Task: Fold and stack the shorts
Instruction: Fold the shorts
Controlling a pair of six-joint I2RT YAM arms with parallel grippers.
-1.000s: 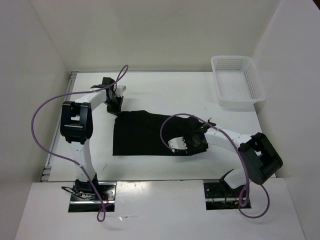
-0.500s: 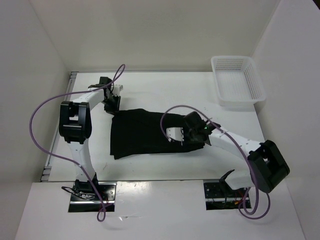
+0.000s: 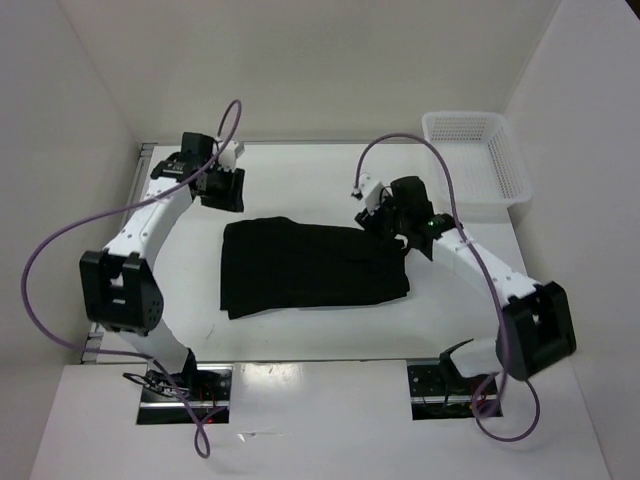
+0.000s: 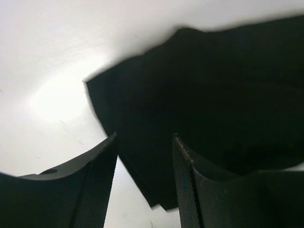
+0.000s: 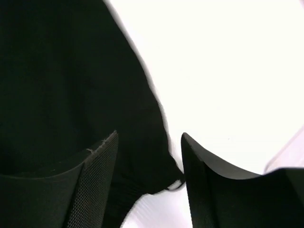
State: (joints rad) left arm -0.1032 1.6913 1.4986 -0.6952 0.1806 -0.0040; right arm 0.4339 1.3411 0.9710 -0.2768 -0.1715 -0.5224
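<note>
The shorts (image 3: 310,267) lie flat as a dark, roughly rectangular shape in the middle of the table (image 3: 300,165), well apart from the basket (image 3: 512,170) at the far right corner. The left gripper (image 3: 222,190) sits just beyond their far left corner, its fingers spread with nothing between them. The right gripper (image 3: 383,222) is at their far right corner, likewise released and empty, with the cloth's edge showing beneath its parted fingers in the wrist view.
</note>
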